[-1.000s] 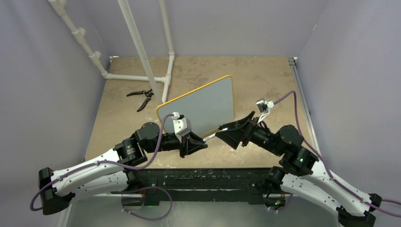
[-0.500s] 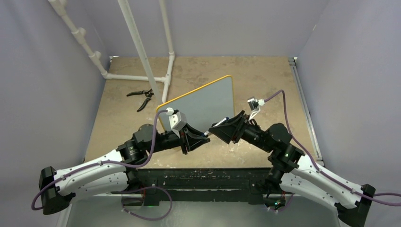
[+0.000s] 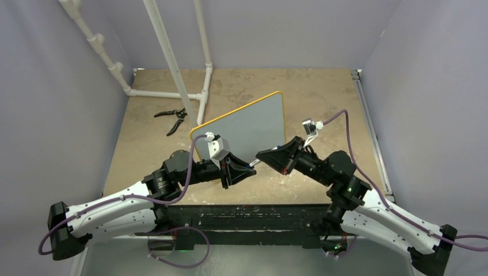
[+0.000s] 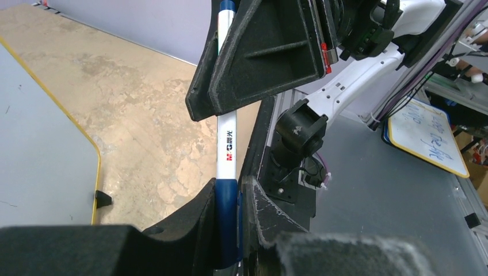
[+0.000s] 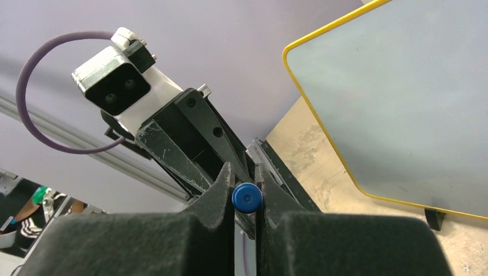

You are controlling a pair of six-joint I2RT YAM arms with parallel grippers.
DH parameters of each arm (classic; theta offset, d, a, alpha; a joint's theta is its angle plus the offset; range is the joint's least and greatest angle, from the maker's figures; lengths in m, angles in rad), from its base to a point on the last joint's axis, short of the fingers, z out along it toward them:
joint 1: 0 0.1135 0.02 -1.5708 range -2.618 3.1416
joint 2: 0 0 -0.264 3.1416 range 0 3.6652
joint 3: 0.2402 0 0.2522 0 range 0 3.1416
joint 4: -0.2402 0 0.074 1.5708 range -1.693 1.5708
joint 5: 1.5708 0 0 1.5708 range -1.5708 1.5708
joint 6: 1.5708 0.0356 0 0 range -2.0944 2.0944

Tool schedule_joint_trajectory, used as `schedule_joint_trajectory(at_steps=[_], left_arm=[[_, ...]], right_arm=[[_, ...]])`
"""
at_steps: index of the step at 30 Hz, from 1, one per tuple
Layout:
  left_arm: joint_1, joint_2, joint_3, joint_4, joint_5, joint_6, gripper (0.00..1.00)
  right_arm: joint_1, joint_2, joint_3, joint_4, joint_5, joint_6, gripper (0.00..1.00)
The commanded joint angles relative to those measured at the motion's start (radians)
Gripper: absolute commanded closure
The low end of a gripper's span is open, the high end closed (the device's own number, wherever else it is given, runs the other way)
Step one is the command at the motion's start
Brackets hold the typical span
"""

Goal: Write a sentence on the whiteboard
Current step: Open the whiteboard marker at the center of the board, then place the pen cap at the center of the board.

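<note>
The whiteboard [image 3: 247,127], yellow-rimmed, stands upright in the middle of the table with a blank face [image 5: 403,98]; the sentence is not in view on it. In front of it a white marker [image 3: 253,164] with blue ends hangs in the air between both arms. My left gripper [image 4: 228,192] is shut on the marker's blue capped end [image 4: 228,224]. My right gripper [image 5: 243,172] is shut on the marker's other end, whose round blue butt [image 5: 247,198] shows between the pads. The two grippers [image 3: 246,170] [image 3: 262,156] face each other tip to tip.
Black pliers [image 3: 171,119] lie at the back left beside a white pipe frame [image 3: 172,75]. Grey walls close in the table on three sides. A second small board with blue writing [image 4: 429,135] lies off the table beyond the right arm's base.
My right gripper swung left from beside the board to the marker's free end and shut on it. The left arm shifted slightly, still holding the marker.
</note>
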Motion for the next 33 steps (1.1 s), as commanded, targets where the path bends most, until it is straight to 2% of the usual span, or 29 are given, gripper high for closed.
schedule_joint_trajectory(at_steps=[1,6,11,15,18,23,26,33], left_arm=[[0.001,-0.017,0.034,-0.047,0.009,0.042,1.00],[0.002,-0.039,0.027,-0.090,0.081,0.058,1.00],[0.002,-0.049,0.024,-0.143,0.079,0.082,1.00],[0.002,0.003,0.026,-0.140,0.066,0.088,1.00],[0.000,0.109,0.034,-0.107,0.030,0.083,1.00],[-0.040,0.287,0.026,0.041,-0.070,0.066,1.00],[-0.095,0.437,0.052,0.101,-0.175,0.082,1.00],[-0.191,0.743,0.126,0.196,-0.337,0.083,1.00]], right_arm=[[-0.001,-0.067,0.048,-0.053,0.105,-0.059,1.00],[-0.001,-0.169,0.101,-0.108,0.190,-0.118,1.00],[-0.001,-0.211,0.199,-0.263,0.286,-0.182,1.00],[-0.001,-0.230,0.225,-0.295,0.364,-0.232,1.00],[-0.001,-0.199,0.262,-0.339,0.434,-0.276,1.00],[-0.001,-0.126,0.314,-0.445,0.602,-0.319,1.00],[-0.001,-0.114,0.303,-0.482,0.690,-0.317,1.00],[-0.001,-0.130,0.259,-0.507,0.792,-0.287,1.00]])
